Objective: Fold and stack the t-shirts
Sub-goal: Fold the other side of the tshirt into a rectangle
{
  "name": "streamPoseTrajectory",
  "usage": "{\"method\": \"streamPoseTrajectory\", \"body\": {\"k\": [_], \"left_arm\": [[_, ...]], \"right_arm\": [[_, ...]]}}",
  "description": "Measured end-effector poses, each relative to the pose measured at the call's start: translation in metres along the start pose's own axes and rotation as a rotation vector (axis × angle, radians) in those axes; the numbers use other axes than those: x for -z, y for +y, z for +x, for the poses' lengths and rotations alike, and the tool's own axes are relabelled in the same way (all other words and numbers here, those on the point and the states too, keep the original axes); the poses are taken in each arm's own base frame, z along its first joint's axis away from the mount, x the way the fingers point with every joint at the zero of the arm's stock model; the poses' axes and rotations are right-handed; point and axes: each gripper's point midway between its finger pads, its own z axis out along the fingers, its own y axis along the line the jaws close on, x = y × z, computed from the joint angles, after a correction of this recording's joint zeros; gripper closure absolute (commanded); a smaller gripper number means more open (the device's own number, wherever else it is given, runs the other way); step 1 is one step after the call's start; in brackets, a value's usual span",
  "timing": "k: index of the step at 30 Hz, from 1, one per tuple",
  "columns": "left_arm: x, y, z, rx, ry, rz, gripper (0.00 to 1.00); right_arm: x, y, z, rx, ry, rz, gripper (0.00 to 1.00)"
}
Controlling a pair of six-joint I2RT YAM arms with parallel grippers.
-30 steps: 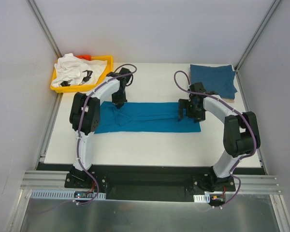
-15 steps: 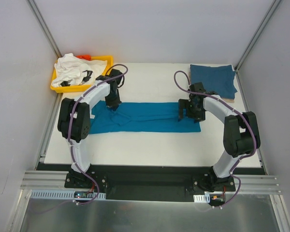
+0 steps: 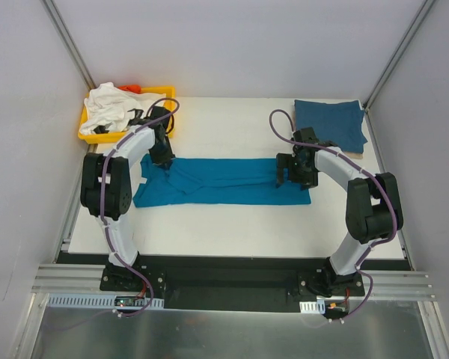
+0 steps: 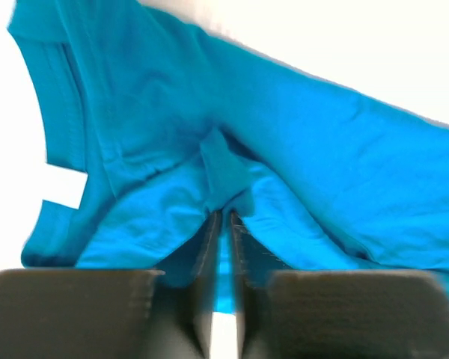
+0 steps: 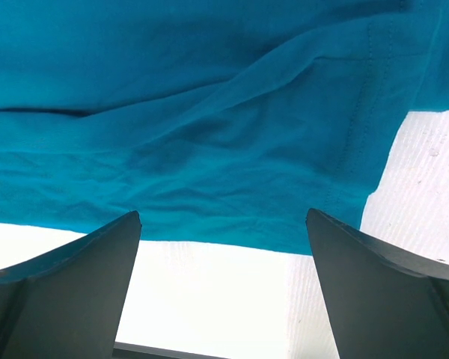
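The teal-blue t-shirt point(image 3: 224, 182) is laid on the table point(image 3: 232, 224) as a long narrow band. Its long axis runs left to right, parallel to the table's near edge. The collar end is pointed to the left (the neckline and a white label point(image 4: 62, 187) are seen in the left wrist view), and the hem end to the right. The left pincer point(image 4: 226, 217) is set down at the collar end, with its jaws closed almost fully on a small raised fold of the teal cloth. The right pincer point(image 5: 223, 224) is spread wide above the hem end, and nothing is gripped by it. The darker blue t-shirt point(image 3: 329, 123) is seen folded at the far right corner. The white t-shirt point(image 3: 112, 108) is bunched in the yellow tray point(image 3: 167, 93) at the far left.
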Motion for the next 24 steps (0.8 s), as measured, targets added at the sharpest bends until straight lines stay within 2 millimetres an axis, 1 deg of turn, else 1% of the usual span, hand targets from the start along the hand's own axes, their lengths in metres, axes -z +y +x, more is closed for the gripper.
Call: {"method": "streamPoseTrajectory", "body": {"k": [2,7,9,10,12,14,17,19,21,24], "left_arm": [[-0.001,0.003,-0.004,0.004,-0.003,0.009,0.70],[0.002,0.013,-0.011,0.015,-0.013,0.013,0.35],[0.007,0.017,-0.015,0.015,-0.032,0.005,0.16],[0.012,0.019,-0.017,0.015,-0.045,0.003,0.01],[0.022,0.019,-0.022,0.017,-0.072,0.012,0.01],[0.035,0.015,-0.025,0.030,-0.096,0.041,0.01],[0.055,0.002,-0.026,0.037,-0.117,0.124,0.01],[0.067,-0.015,-0.023,0.020,-0.123,0.193,0.01],[0.073,-0.039,-0.014,-0.022,-0.107,0.266,0.01],[0.070,-0.076,0.008,-0.098,-0.045,0.352,0.00]], "right_arm": [[0.000,-0.001,0.001,-0.001,0.002,0.003,0.04],[0.003,-0.003,0.001,0.000,0.002,0.014,0.04],[0.005,-0.003,0.001,0.000,-0.004,0.017,0.04],[0.007,-0.003,0.000,0.000,-0.010,0.018,0.04],[0.010,-0.003,-0.001,0.001,-0.020,0.019,0.04],[0.013,-0.003,-0.002,0.002,-0.028,0.017,0.04],[0.017,-0.002,-0.003,0.002,-0.039,0.014,0.04],[0.019,-0.002,-0.005,0.003,-0.047,0.011,0.04],[0.021,-0.001,-0.005,0.003,-0.054,0.010,0.04],[0.021,-0.001,-0.005,0.003,-0.054,0.008,0.04]]}}
